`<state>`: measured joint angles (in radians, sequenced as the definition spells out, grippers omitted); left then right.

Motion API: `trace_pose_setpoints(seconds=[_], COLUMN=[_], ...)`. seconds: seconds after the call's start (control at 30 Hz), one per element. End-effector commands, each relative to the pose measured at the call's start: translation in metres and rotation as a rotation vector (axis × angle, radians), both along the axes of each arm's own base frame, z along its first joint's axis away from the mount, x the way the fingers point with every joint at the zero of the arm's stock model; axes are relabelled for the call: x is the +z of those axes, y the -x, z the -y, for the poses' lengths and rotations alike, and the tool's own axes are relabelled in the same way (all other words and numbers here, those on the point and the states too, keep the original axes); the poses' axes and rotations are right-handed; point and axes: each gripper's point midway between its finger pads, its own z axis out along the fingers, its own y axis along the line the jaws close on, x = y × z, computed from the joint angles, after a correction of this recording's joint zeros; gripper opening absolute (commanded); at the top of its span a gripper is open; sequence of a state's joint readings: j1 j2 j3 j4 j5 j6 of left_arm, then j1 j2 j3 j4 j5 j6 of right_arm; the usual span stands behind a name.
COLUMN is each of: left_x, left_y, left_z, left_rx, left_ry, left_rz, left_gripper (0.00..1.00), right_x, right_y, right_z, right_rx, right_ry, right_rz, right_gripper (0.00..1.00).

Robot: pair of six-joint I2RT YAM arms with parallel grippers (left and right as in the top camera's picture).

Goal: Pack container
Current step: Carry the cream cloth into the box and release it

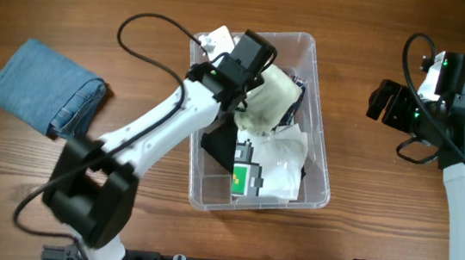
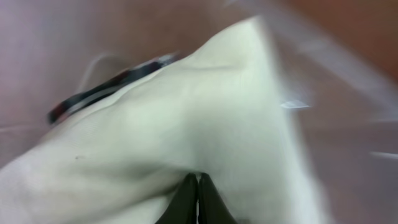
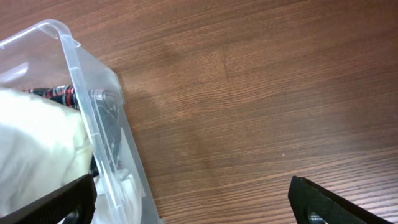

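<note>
The clear plastic container (image 1: 319,161) stands mid-table with several folded garments inside: black, white and a patterned one. My left gripper (image 1: 250,84) is over the container's far part, shut on a cream garment (image 1: 272,100). In the left wrist view the closed fingertips (image 2: 198,180) pinch the cream garment (image 2: 205,106). My right gripper (image 1: 383,101) is open and empty above bare table, right of the container. Its wrist view shows the container's corner (image 3: 74,46), the cream garment (image 3: 37,143) inside, and the spread fingers (image 3: 193,199).
A folded blue denim garment (image 1: 46,89) lies on the wooden table at the far left. My left arm's white camera mount is over the container's far left corner. A black cable (image 1: 150,52) loops above the left arm.
</note>
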<state>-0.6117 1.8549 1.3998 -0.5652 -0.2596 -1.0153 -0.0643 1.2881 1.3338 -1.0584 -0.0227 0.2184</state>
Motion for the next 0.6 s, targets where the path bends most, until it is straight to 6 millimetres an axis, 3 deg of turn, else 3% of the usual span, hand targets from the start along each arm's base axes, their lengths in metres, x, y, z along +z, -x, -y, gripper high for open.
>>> trace_pose_setpoints(seconds=[0.0,0.07,0.2,0.3,0.33,0.37,0.4,0.43,0.5,0.57], left_x=[-0.08,-0.101,-0.089,-0.046,-0.021,0.007,0.039,0.072,0.127,0.171], left_y=[0.031,0.045,0.041,0.028,0.023,0.022,0.022,0.026,0.038,0.058], left_z=[-0.013,-0.011,-0.001,-0.015,-0.027,-0.038,-0.048,-0.061,-0.092,-0.143], left_rx=[0.024,0.006,-0.054,-0.13,-0.108,-0.078,-0.049,-0.019,0.052,0.158], left_ry=[-0.074,-0.075,-0.055,-0.134,-0.171,-0.193,-0.197,-0.194,-0.175,-0.145], left_rz=[-0.259,-0.345,-0.309,-0.196,-0.139,-0.076,-0.006,0.062,0.173,0.236], left_gripper=[0.04,0.04,0.04,0.04,0.08,0.22,0.59,0.83,0.99,1.0], right_x=[0.004,0.004,0.005,0.004,0.005,0.005,0.005,0.005,0.005,0.005], right_y=[0.002,0.002,0.001,0.002,0.001,0.001,0.001,0.001,0.001,0.001], right_z=[-0.002,-0.002,-0.002,-0.002,-0.002,-0.002,-0.002,-0.002,-0.002,-0.003], right_rx=[0.018,0.018,0.018,0.022,0.022,0.022,0.022,0.025,0.032,0.041], right_ry=[-0.003,-0.003,-0.003,0.0,0.0,0.0,0.0,0.001,0.006,0.004], right_rz=[0.015,0.015,0.015,0.015,0.015,0.015,0.015,0.015,0.015,0.015], right_gripper=[1.0,1.0,1.0,1.0,1.0,1.0,1.0,1.0,1.0,1.0])
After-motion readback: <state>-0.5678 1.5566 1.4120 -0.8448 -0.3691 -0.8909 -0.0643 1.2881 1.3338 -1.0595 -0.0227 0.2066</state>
